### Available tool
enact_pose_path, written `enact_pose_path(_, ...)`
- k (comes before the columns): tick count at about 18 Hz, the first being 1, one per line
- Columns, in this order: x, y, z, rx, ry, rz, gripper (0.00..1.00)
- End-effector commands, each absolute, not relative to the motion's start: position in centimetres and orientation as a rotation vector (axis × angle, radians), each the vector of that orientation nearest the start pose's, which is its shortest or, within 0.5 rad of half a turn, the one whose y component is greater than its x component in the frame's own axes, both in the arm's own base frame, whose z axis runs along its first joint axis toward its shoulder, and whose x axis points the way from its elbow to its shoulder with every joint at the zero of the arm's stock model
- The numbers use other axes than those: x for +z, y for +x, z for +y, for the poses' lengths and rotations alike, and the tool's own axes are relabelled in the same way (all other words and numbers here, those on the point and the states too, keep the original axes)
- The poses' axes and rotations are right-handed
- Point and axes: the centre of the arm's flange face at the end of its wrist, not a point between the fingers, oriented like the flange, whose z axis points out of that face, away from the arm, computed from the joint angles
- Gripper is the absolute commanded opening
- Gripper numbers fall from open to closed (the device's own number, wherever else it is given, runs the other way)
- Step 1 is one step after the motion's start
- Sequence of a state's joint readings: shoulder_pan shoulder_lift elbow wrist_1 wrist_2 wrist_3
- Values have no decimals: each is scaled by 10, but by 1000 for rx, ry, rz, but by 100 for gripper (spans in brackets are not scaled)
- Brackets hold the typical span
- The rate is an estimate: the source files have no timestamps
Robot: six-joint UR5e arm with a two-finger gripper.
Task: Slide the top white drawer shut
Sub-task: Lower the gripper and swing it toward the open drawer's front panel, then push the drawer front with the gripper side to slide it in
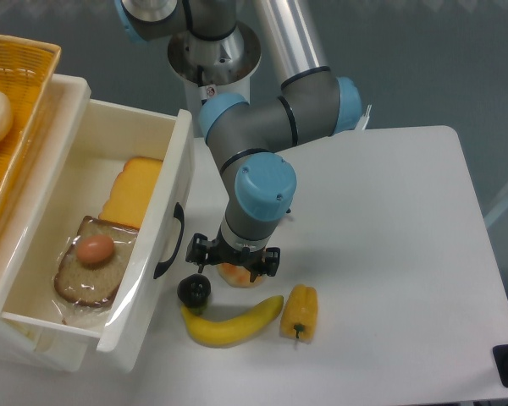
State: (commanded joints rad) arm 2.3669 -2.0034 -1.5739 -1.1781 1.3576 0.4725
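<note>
The drawer (110,245), cream-white, deep and rectangular, stands pulled out at the left of the white counter (389,254); 1 black arched handle (169,241) sits on its front panel. Inside lie a yellow slice (131,190) and a wrapped bread slice topped by an egg (94,249). An orange basket (17,101) adjoins its far side. The arm points downward; its end effector (234,260) hovers just beside the handle, above a banana (230,321), a yellow pepper (299,311) and a dark round item (194,290). Its fingers are wide apart.
</note>
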Motion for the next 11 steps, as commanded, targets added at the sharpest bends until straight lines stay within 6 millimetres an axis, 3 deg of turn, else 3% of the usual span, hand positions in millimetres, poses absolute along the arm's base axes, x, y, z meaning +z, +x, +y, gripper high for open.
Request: enact_pose_path(11,285,-333,554,-324,-2986,-474,100)
